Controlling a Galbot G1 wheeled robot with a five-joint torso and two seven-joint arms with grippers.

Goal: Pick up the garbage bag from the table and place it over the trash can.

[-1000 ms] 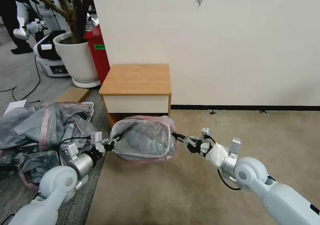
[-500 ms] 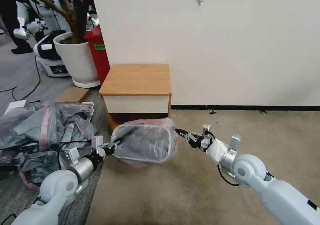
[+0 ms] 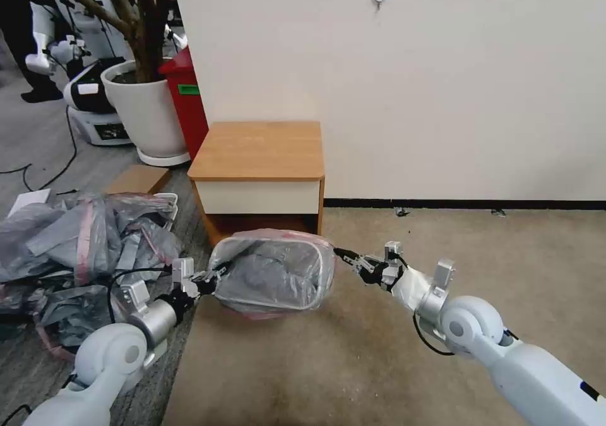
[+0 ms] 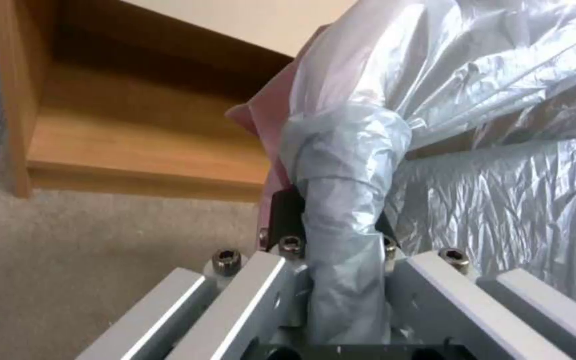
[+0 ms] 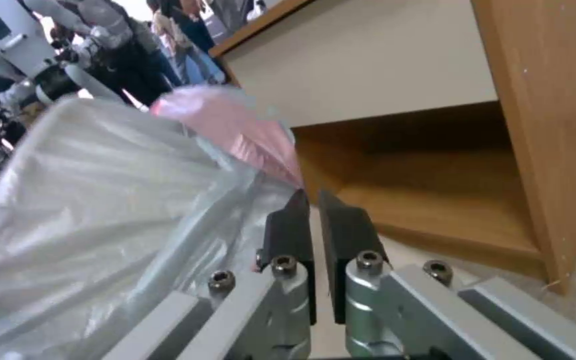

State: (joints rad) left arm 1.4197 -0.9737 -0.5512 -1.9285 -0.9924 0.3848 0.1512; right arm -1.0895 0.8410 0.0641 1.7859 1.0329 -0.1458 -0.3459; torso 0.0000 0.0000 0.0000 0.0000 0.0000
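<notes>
The left gripper (image 3: pixel 211 279) holds the left edge of the garbage bag (image 3: pixel 271 274), and its fingers are closed on the plastic. The right gripper (image 3: pixel 344 254) is at the right edge of the bag, its tip just beside the rim. The bag is spread over the trash can (image 3: pixel 268 300), which stands on the beige carpet (image 3: pixel 353 363) directly in front of the table (image 3: pixel 259 151); the pale rolled rim of the can shows through the plastic, and the pink band lies along the far side. The top of the table is bare wood. A heap of grey-and-pink bags (image 3: pixel 82 243) lies on the floor to the left.

In the left wrist view, the left gripper (image 4: pixel 331 225) has a twisted bunch of the garbage bag (image 4: pixel 501 150) pinched between its closed fingers. The lower shelf of the table (image 4: pixel 135 145) is behind.

In the right wrist view, the right gripper (image 5: pixel 313 210) shows its two black fingers (image 5: pixel 288 225) almost together, with a thin gap and no plastic visible between them. The garbage bag (image 5: pixel 101 200) and its pink band are just beside them.
</notes>
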